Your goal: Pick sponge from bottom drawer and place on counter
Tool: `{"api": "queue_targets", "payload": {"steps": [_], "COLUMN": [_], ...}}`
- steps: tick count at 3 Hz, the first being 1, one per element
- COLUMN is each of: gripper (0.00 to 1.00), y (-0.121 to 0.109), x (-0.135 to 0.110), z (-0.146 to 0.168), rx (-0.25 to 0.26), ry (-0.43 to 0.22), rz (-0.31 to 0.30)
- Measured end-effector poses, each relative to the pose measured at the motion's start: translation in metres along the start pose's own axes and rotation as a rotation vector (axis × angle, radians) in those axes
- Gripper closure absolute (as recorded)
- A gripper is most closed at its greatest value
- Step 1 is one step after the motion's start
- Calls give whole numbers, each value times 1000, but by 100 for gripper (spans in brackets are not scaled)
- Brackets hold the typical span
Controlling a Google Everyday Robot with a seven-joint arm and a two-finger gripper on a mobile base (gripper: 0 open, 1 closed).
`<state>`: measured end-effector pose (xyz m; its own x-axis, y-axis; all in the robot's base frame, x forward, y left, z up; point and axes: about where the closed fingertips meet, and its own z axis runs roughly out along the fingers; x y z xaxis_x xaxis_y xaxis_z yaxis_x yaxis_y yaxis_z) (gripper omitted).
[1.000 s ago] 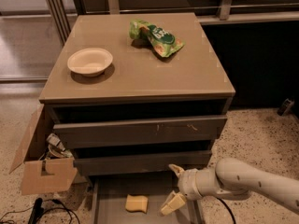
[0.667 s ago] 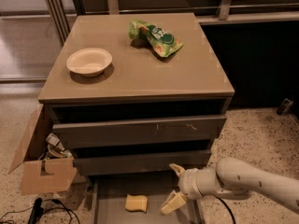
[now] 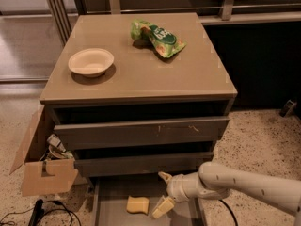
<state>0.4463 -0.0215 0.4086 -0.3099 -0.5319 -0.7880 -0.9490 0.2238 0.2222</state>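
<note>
**Your hand (image 3: 163, 192) hangs released over the pulled-out bottom drawer (image 3: 113, 194), just right of the sponge (image 3: 137, 204).**
You can see its two fingers spread apart, the upper one near the middle drawer's front and the lower one (image 3: 161, 207) down by the sponge's right edge. It looks just short of touching, though the view there is too dim to be sure. The sponge lies flat on the drawer floor and nothing grips it. On the table (image 3: 141, 74) above, a cream bowl (image 3: 91, 61) sits to the left and a green snack bag (image 3: 157, 36) toward the back. A cardboard box (image 3: 42, 173) stands on the floor left of the cabinet.
</note>
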Motion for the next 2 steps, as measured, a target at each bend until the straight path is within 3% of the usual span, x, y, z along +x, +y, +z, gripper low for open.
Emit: {"api": "queue_targets", "payload": {"steps": [2], "gripper": [0], "y": [-23], "x": [62], "z": [79], "rx": [-18], "ry": [-19], "rz": [-7]}}
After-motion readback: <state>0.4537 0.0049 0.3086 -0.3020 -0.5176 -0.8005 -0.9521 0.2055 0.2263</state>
